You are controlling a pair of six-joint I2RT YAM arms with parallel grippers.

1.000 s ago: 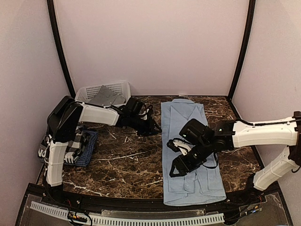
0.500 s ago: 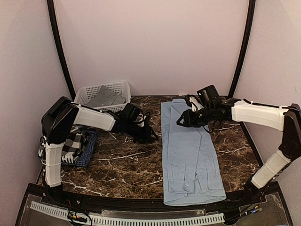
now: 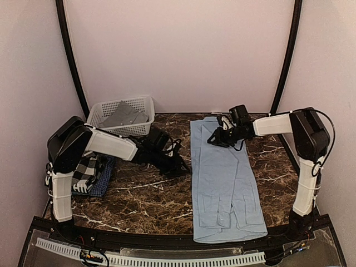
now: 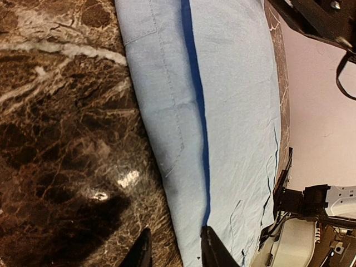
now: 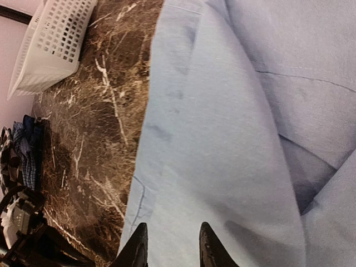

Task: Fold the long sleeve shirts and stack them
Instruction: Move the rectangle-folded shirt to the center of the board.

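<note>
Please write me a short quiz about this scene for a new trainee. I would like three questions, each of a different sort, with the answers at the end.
1. True or false: the light blue shirt lies inside the white basket.
2. What lies in the white basket? A) a grey shirt B) a pair of socks C) a towel
3. Which claw is over the far, collar end of the light blue shirt?

Key
1. False. It lies flat on the table, folded into a long strip.
2. A
3. The right claw. The left claw is at the shirt's long side edge. Both are only partly open.
</note>
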